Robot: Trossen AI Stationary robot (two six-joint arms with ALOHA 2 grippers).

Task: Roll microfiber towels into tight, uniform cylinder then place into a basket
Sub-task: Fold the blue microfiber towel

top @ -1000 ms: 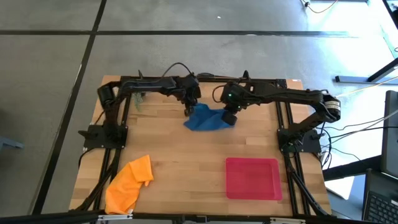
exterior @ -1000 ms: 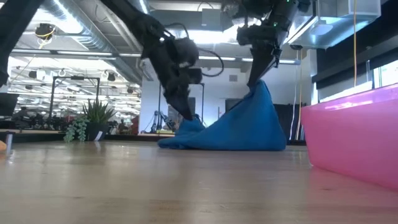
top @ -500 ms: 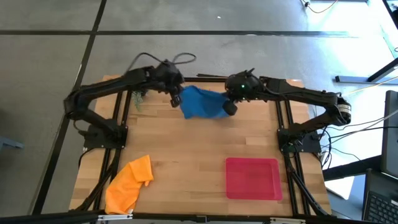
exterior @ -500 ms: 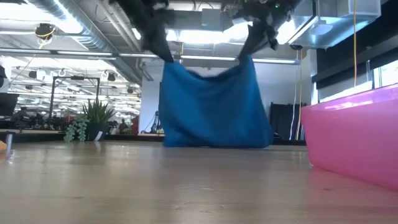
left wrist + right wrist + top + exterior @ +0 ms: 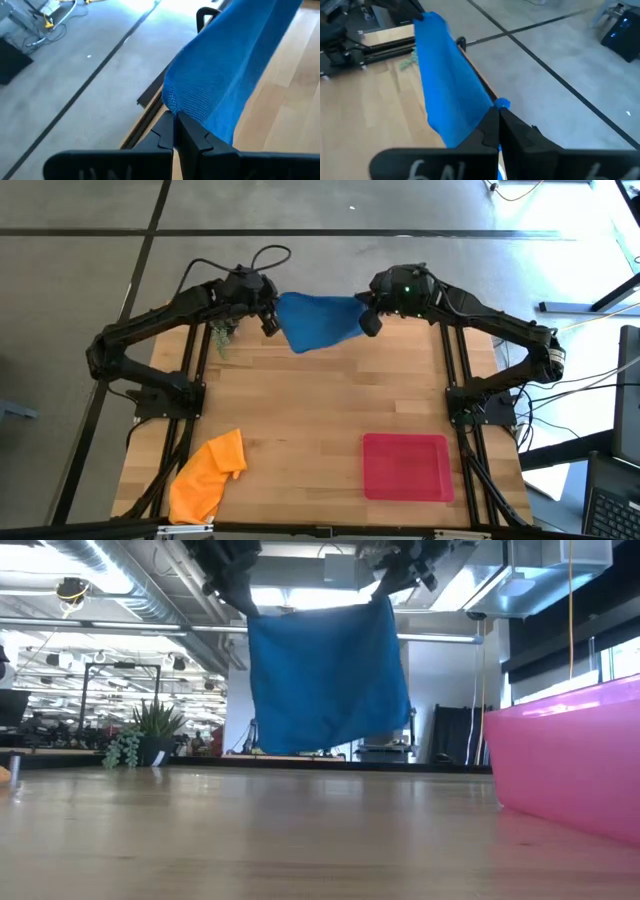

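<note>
The blue towel (image 5: 316,321) hangs in the air above the far edge of the table (image 5: 310,415), stretched between the two grippers and clear of the wood. In the low view it hangs as a nearly flat sheet (image 5: 325,675), its lower hem just above the tabletop. The left gripper (image 5: 270,319) pinches one upper corner, its fingers closed tight on the cloth; in the left wrist view the two dark fingertips (image 5: 192,135) meet on the towel's edge and the cloth (image 5: 225,70) runs away from them toward the other arm. The right gripper (image 5: 368,318) clamps the opposite upper corner the same way; in the right wrist view a small tuft of blue pokes out just past its closed fingers (image 5: 517,131), and the sheet (image 5: 447,95) spreads out from there toward the left arm.

The orange towel (image 5: 208,474) lies crumpled on the near part of the table, on the left arm's side and well apart from both grippers. The red basket (image 5: 406,467) sits flat on the near part of the table on the right arm's side, also far from the grippers; its wall shows pink at the edge of the low view (image 5: 565,760). A small green potted plant stands on the wood just beside the left gripper. Some white writing shows on the right gripper.
</note>
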